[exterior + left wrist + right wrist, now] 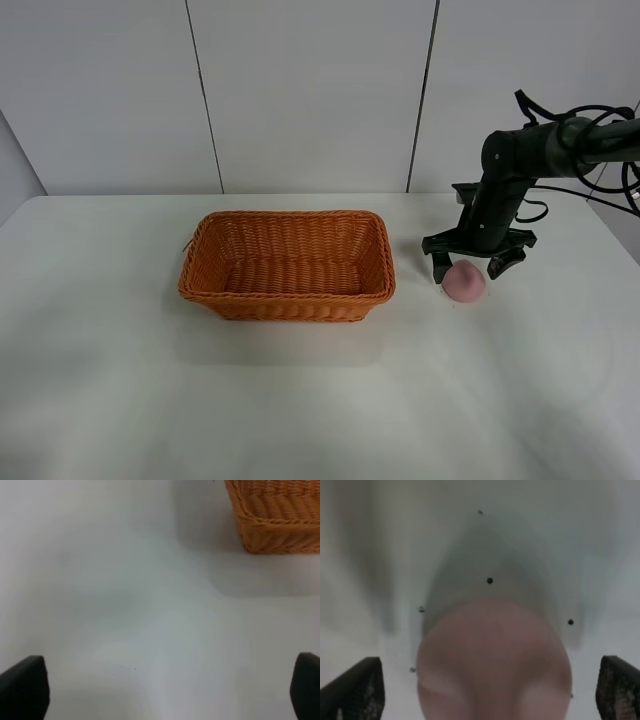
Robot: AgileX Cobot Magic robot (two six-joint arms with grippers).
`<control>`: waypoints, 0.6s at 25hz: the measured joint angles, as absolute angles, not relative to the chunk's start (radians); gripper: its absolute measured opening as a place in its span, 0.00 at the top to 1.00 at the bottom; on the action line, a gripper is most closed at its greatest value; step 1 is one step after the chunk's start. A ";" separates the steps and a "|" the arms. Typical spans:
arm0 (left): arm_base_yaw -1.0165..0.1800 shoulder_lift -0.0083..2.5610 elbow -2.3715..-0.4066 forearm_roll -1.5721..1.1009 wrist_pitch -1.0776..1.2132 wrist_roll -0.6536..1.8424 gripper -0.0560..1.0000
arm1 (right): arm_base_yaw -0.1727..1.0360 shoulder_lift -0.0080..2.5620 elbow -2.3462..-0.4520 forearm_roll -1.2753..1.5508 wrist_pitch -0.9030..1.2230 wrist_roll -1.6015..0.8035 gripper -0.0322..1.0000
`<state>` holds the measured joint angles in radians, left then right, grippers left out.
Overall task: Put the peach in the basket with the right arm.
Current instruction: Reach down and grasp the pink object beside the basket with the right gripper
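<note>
Left of centre in the high view, the rectangular orange-brown woven wicker basket [290, 215] is being offered open-topped on the white table [300, 400] to receive the small matte pink peach [464, 283], which, lying on the table to its right and not touching it, is being straddled by the right arm's black claw gripper [468, 270], jaws spread wide for closing.

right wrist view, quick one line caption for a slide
Right tool open, poised either side of the pink peach resting on the white table.

White table [300, 400] w/ grey paneled wall [310, 90] behind it.
</note>
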<state>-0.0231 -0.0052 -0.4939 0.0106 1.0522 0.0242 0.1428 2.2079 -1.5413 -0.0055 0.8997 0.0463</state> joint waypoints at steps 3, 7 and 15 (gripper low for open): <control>-0.023 -0.005 -0.494 0.011 1.052 0.024 0.01 | 0.143 2.228 -1.541 -0.005 0.898 0.046 0.35; -0.023 -0.005 -0.494 0.011 1.052 0.024 0.01 | 0.143 2.230 -1.541 -0.005 0.896 0.046 0.47; -0.023 -0.005 -0.494 0.011 1.052 0.024 0.01 | 0.143 2.224 -1.566 -0.009 0.927 0.046 0.97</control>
<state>-0.0231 -0.0052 -0.4939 0.0106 1.0522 0.0242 0.1428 2.2242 -1.5659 -0.0085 0.9272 0.0463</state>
